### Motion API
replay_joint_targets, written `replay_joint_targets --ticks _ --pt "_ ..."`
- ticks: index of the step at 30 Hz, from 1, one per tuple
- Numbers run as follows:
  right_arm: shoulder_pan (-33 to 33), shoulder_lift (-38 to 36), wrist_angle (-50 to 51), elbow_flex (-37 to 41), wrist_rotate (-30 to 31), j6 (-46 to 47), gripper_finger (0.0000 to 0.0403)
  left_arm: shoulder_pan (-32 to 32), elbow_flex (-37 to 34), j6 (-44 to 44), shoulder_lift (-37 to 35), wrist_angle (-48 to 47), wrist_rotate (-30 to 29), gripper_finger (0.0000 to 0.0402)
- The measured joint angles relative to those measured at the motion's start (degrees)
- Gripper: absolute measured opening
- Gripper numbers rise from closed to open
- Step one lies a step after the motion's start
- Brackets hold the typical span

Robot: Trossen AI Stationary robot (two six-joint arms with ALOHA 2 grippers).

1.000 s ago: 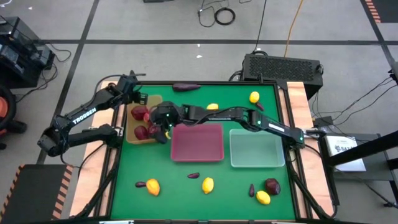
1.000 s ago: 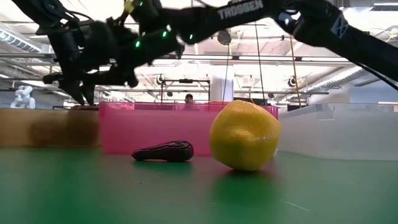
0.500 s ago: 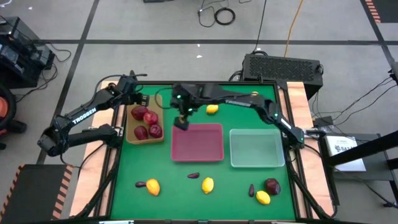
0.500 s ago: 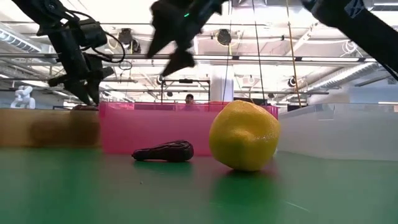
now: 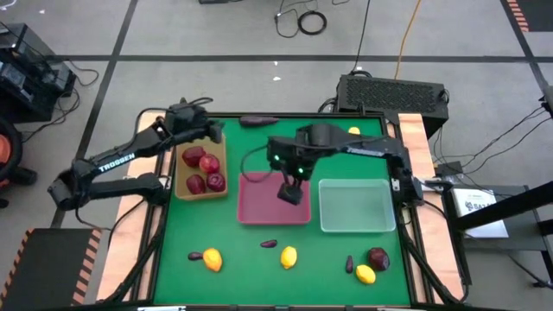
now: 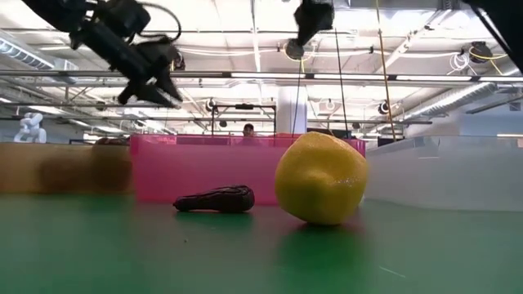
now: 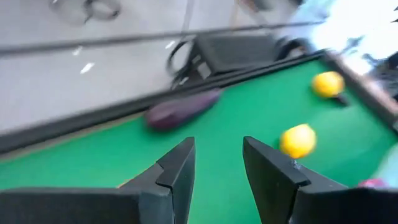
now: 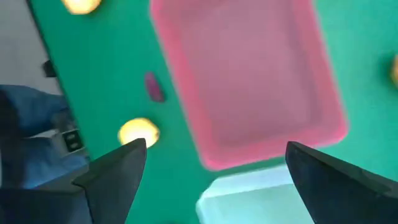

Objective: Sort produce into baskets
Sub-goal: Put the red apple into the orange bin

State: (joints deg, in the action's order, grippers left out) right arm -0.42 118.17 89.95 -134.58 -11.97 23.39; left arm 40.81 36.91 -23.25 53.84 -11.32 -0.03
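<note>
Four apples: sitting in tan tray, sorted.
R gripper: hanging spread, empty, over pink tray.
L gripper: part-spread, holding nothing.

Wide-spread right pincer fingers frame the pink tray, a lemon and an eggplant.

The right pincer swung from the tan tray to over the pink tray.

Green table — three trays (side by side); scattered produce.
</note>
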Motion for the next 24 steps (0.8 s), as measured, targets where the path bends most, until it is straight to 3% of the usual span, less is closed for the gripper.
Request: replay_joint_targets --ticks 5,10,17,24 --pt "5.02 -2.61 0.00 1.58 -0.12 7.61 0.0375 -5.45 0.05 2.88 1.76 8.90 -0.80 0.0141" --pt "8.33 -9.44 0.07 10.60 0.08 15.76 0.0375 -8.80 0.06 1.04 5.82 14.86 -1.70 0.0141" --pt "15.15 -25.62 0.18 34.77 -0.08 34.21 0.0375 -13.32 0.04 -7.17 12.11 18.75 -1.44 0.0141" --pt "27.39 -40.54 -6.64 57.35 -0.27 64.69 0.0375 -19.99 0.04 -14.16 17.74 31.75 -3.39 0.0141"
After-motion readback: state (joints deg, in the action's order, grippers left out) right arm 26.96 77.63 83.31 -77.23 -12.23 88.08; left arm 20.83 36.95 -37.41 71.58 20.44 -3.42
